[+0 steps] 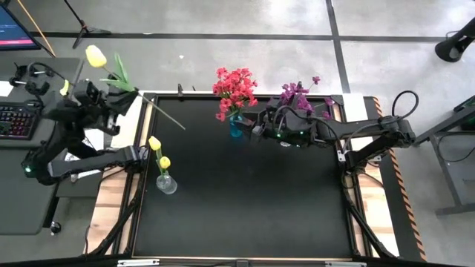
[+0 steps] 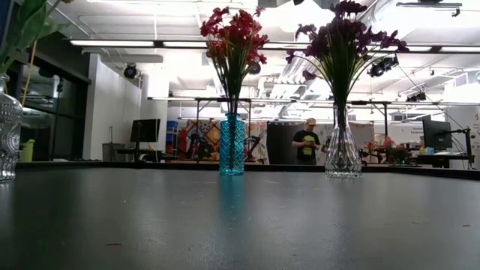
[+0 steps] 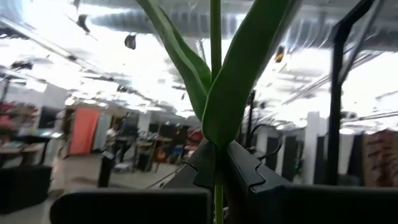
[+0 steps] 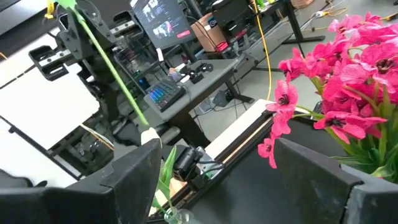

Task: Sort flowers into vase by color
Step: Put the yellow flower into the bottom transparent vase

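My left gripper [image 1: 115,93] is off the table's far left corner, shut on a yellow flower [image 1: 95,55] with a long green stem and leaves [image 3: 236,93]. A clear vase [image 1: 166,182] near the left edge holds two yellow buds [image 1: 155,142]. Red-pink flowers [image 1: 235,87] stand in a blue vase [image 2: 232,146] at the far middle. Purple flowers [image 1: 300,95] stand in another clear vase [image 2: 343,154] to its right. My right gripper [image 1: 256,127] hovers open beside the blue vase, nothing between its fingers [image 4: 134,180]. My left gripper pinches the yellow flower's stem [image 3: 217,177] between its two fingers [image 3: 249,174], just below where the leaves branch off. The fingers lie across the stem. The flower is lifted clear and slanted, its bud past the table's far left corner and its bare stem end [image 1: 182,126] over the table.
A desk with a keyboard [image 1: 16,119] and monitor stands left of the table. The black tabletop [image 1: 245,200] spreads out toward the near edge. A person [image 2: 305,142] stands in the room far behind the vases.
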